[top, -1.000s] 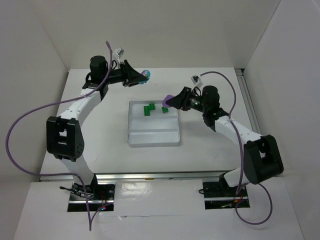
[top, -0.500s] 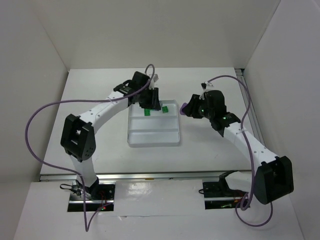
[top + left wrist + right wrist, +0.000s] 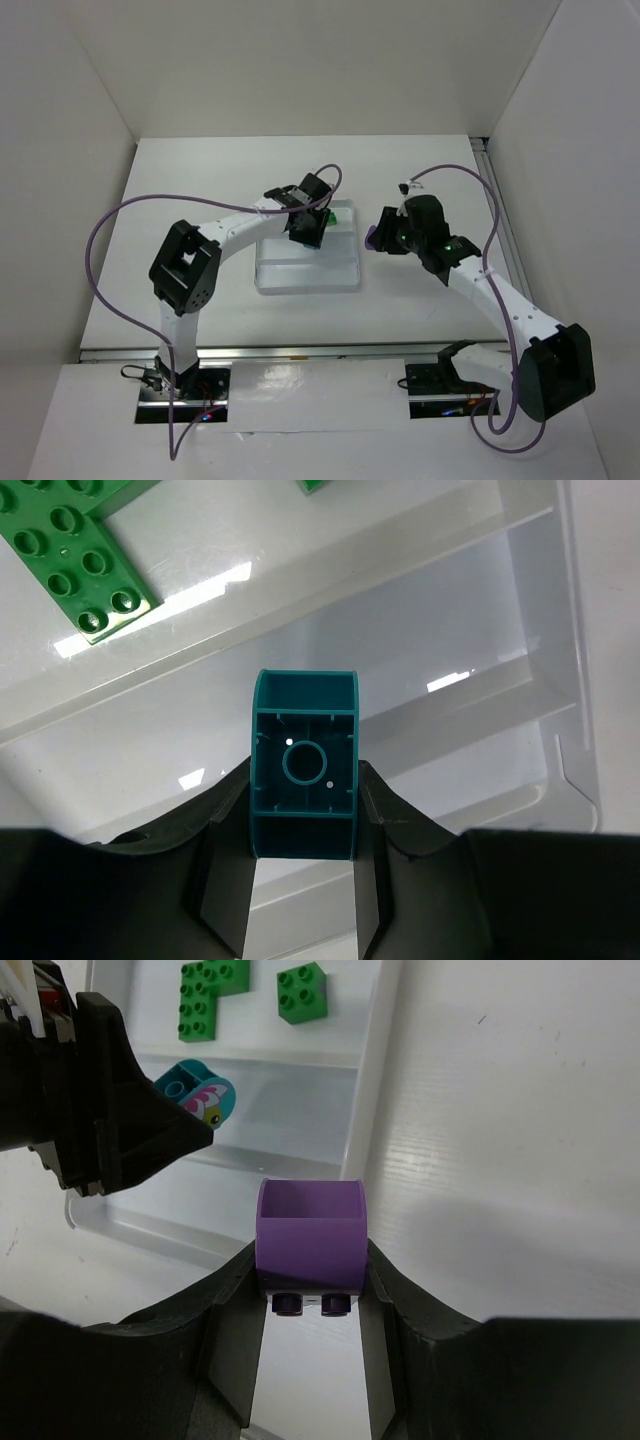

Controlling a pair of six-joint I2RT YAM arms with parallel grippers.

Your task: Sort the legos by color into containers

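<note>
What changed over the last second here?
The left pincer, shut on the small teal plastic brick, swung down from the far side to above the clear plastic tray. The right pincer, gripping the small purple plastic piece, drew back rightward off the tray's edge. The bright green plastic bricks stayed in the far compartment.

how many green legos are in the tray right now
3. Two touching green bricks forming an L and, apart from them, a small square green brick lie in the far compartment of the tray. The left arm may hide others in the top view.
</note>
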